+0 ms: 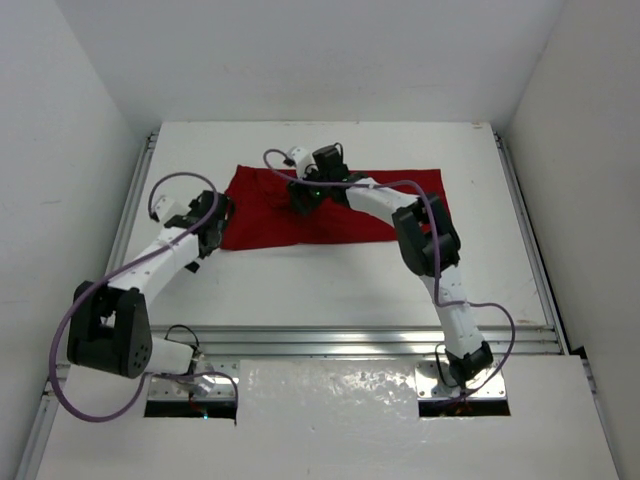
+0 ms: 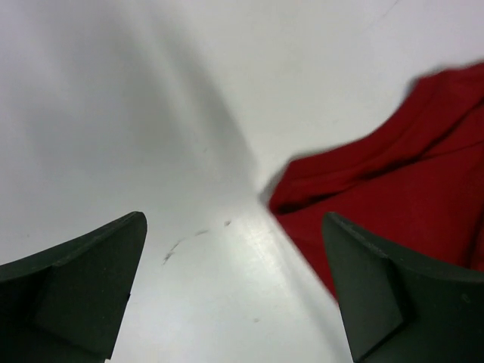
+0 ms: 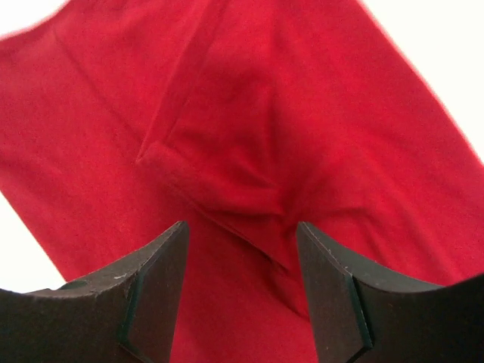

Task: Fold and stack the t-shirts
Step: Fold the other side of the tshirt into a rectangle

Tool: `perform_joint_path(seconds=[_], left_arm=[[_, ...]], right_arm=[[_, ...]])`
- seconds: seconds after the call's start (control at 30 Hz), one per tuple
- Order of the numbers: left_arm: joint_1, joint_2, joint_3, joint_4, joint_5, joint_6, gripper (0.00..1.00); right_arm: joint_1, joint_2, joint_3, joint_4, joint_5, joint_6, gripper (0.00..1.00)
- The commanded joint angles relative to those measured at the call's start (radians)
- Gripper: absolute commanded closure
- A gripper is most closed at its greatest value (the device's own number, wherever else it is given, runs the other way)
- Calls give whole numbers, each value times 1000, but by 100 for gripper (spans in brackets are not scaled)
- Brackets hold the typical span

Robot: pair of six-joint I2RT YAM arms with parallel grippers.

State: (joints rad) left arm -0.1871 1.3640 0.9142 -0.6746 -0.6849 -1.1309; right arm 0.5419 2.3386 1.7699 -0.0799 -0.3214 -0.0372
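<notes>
left gripper point(image 2: 233, 221) wide open beside the t-shirt point(image 2: 423, 174) — right gripper point(image 3: 240, 227) open above it, both empty.

Top external: fixed, high and behind the arm bases, tilted down and forward. It takes in the whole flat white table top point(image 1: 330, 280), both arms and the plain dark red cloth t-shirt point(image 1: 260, 215), all far off.

Left wrist: low and close over the table, looking out between the dark jaws of the left gripper point(image 2: 233, 219). Shirt edge sits at frame right.

Right wrist: very close, looking down past the right gripper point(image 3: 240, 224). Red cloth nearly fills the frame.

Overlap: all three see the shirt. Bare table shows well only in top and left wrist.
</notes>
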Motion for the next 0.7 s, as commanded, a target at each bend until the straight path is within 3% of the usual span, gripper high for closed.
perform_joint_path(seconds=[0.0, 0.2, 0.43, 0.47, 0.5, 0.57, 0.6, 0.63, 0.67], left_arm=[[9, 27, -95, 164, 140, 14, 0], [12, 96, -221, 475, 274, 109, 0], [12, 167, -198, 529, 225, 117, 1], [12, 179, -192, 532, 232, 117, 4], [12, 196, -178, 537, 237, 117, 16], [14, 239, -164, 541, 258, 118, 21], [12, 250, -163, 546, 262, 118, 30], [14, 262, -166, 552, 265, 118, 31], [14, 265, -170, 561, 262, 120, 46]], right_arm=[[27, 31, 91, 32, -7, -135, 39], [41, 25, 62, 98, -10, -170, 38], [53, 47, 74, 112, -11, -182, 42], [53, 54, 92, 109, -11, -182, 45], [53, 60, 94, 114, -13, -179, 56], [53, 73, 100, 117, -22, -179, 68], [52, 76, 103, 117, -28, -176, 76], [53, 76, 106, 118, -36, -176, 80], [53, 74, 103, 130, -45, -176, 86]])
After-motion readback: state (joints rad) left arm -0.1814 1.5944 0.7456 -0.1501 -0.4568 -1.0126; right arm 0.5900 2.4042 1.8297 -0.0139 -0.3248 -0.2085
